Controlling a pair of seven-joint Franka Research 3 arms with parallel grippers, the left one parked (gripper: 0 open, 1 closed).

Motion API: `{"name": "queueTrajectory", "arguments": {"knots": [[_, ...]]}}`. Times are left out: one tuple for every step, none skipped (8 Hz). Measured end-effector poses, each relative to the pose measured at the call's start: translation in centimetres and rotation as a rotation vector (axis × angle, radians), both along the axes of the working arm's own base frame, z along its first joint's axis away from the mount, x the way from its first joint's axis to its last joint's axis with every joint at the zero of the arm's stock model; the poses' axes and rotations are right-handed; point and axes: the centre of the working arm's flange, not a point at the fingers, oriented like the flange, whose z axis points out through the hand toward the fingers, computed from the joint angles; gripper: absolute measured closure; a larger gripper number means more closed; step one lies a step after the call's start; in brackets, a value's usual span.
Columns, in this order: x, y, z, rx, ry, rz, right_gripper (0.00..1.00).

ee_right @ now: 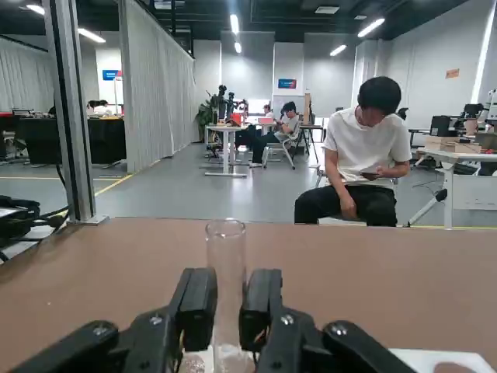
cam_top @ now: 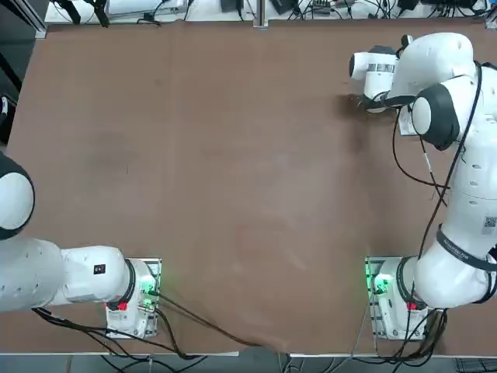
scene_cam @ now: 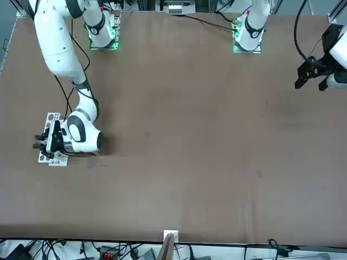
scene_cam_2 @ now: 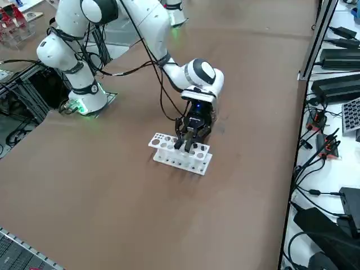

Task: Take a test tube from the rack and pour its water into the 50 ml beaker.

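The brown table (cam_top: 233, 179) is forming the work surface. The right arm (scene_cam: 65, 59) is reaching out from its base over the table, with its wrist bending toward the rack. Beyond the table edge, a person in a white shirt (ee_right: 365, 155) is sitting and looking down at a handheld object. The rack (scene_cam_2: 181, 160), a white two-tier unit with round holes, is standing on the table directly by the end effector; the gripper fingers are overlapping its upper tier in the right side view. The right gripper (ee_right: 228, 311) is closing its two black fingers on the test tube (ee_right: 226, 252), leaving only a gap of about the tube's width. The test tube is standing upright between the opposed fingertips, running crosswise to the fingers, and its rim is projecting above the tips. The tube's other end is extending down below the fingers; whether it is still sitting in a rack hole cannot be told. Its contents are not showing clearly enough to identify.
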Motion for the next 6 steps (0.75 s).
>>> {"name": "queueTrajectory", "arguments": {"knots": [[0.0,0.0,0.1,-0.001,-0.001,0.0,0.78],[0.1,0.1,0.2,-0.004,0.006,-0.001,0.78],[0.2,0.1,0.5,-0.014,0.011,-0.006,0.78],[0.5,0.2,1.2,-0.026,0.017,-0.013,0.78],[0.8,0.3,2.0,-0.033,0.025,-0.017,0.78],[1.1,0.4,3.0,-0.036,0.031,-0.021,0.78]]}}
